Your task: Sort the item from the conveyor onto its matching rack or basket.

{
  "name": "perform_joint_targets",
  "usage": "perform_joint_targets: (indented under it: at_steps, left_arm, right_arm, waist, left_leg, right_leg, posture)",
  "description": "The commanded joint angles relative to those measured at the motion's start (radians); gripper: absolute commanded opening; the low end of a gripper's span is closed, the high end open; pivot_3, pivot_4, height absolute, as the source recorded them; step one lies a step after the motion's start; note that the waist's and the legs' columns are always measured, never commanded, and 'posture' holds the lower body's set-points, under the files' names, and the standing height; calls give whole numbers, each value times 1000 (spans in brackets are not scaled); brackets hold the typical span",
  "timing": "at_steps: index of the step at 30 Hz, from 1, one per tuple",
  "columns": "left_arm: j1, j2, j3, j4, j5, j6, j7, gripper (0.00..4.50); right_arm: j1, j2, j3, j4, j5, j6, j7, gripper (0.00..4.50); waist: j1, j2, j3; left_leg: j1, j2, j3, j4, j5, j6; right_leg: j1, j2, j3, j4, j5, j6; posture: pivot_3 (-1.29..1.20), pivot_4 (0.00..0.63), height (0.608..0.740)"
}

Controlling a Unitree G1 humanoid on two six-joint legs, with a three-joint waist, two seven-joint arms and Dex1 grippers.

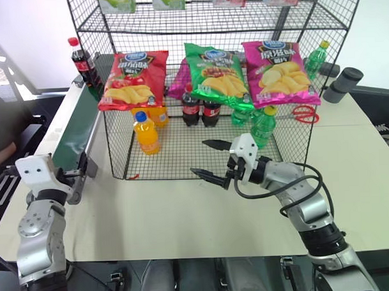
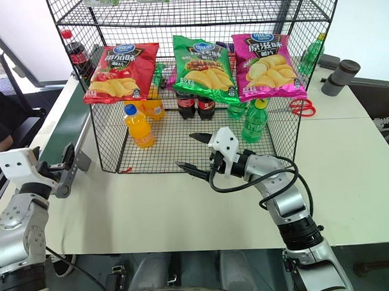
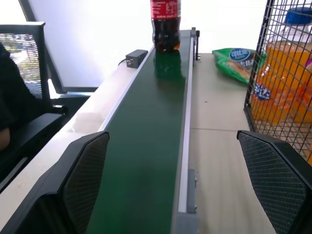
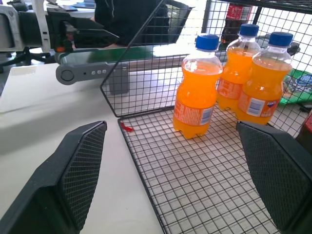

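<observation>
The item, a cola bottle (image 1: 83,60) with a red cap, stands upright at the far end of the conveyor (image 1: 74,134); the left wrist view shows its lower part (image 3: 165,24) on the green belt (image 3: 146,146). My left gripper (image 1: 79,172) is open at the belt's near roller end, level and pointing along the belt, far from the bottle. My right gripper (image 1: 201,158) is open and holds nothing, hovering at the front edge of the black wire rack (image 1: 290,148), pointing left toward the orange bottles (image 4: 195,92).
On the rack floor stand orange-drink bottles (image 1: 146,131), cola bottles (image 1: 199,110) and green bottles (image 1: 264,124), with crisp bags (image 1: 214,74) hung in front. Red scissors (image 1: 303,113) and a grey cylinder (image 1: 342,84) lie right of it. A person (image 1: 2,126) sits to the left.
</observation>
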Motion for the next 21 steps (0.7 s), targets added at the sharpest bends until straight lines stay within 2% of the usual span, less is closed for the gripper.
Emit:
perform_joint_targets:
  at_steps: [1,21]
  left_arm:
    - [-9,4,4,-11,6,-35,-5,4500]
    - [-36,15,21,45,38,-28,96,4500]
  right_arm:
    - [-6,9,-1,-31,3,-11,-5,4422]
    - [-5,20,20,-37,4,-4,-4,4422]
  waist:
    - [0,0,0]
    - [1,0,0]
  left_leg:
    - [0,0,0,0,0,0]
    - [0,0,0,0,0,0]
  right_leg:
    - [0,0,0,0,0,0]
    - [0,0,0,0,0,0]
  posture:
    - [0,150,734]
    - [0,150,734]
